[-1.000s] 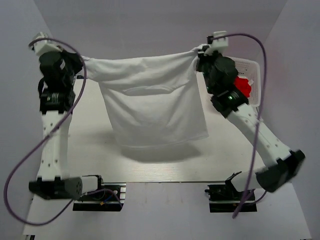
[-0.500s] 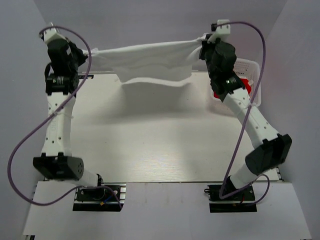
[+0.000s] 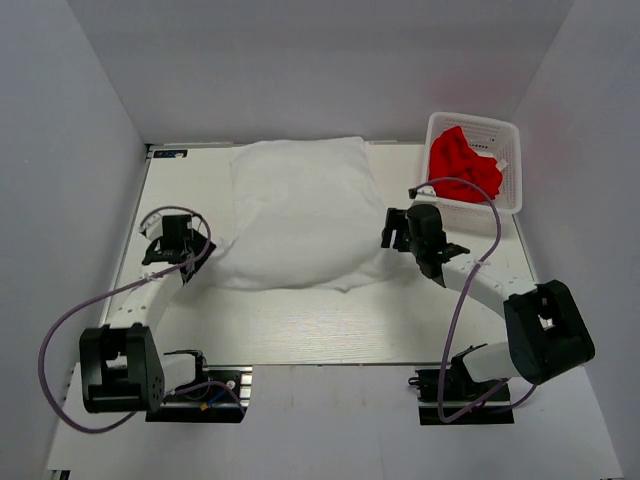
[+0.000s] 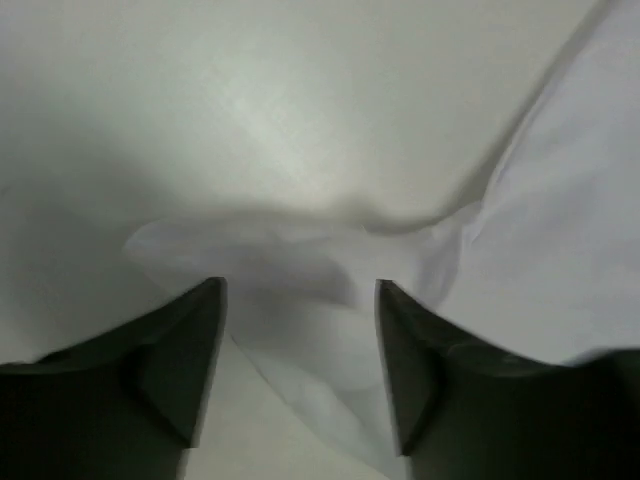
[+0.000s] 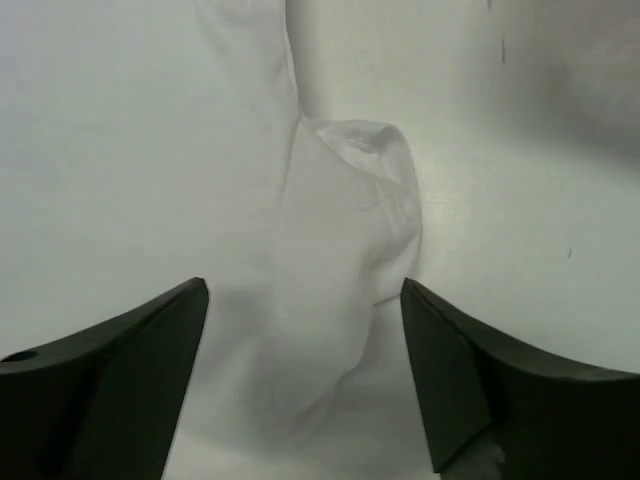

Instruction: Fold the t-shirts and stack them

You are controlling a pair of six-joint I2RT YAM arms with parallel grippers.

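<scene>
White t-shirt (image 3: 300,215) lies spread on the table (image 3: 330,320), centre-back, its far edge near the table's back edge. The near hem is wavy, with both near corners splayed out toward my arms. It looks mostly flat, not folded yet. Red t-shirt (image 3: 462,165) is bunched up in the basket (image 3: 474,119) at far right, well apart from the white one and untouched.

My left gripper (image 4: 300,290) is low at the shirt's near-left corner, jaws spread wide and holding nothing. A crumpled fold (image 4: 300,250) of the cloth, probably a sleeve, lies on the table just ahead of the fingertips. My right gripper (image 5: 302,288) is at the near-right corner, also wide apart and empty. A crumpled lump (image 5: 350,220) of white cloth lies ahead of it, between the fingers' lines but not pinched.

Step, as I judge it: the lay-flat of the first shirt is done and I have let go; the first fold has not begun. The task is early, with the red shirt and the stacking still to come.

Next move: re-grip the white shirt. The cloth is thin and flat on the table, so I need low pinches at matching points on both sides. The bunched corners want tucking or smoothing so the fold lands square. Risk is grabbing only one layer or dragging the whole shirt.
</scene>
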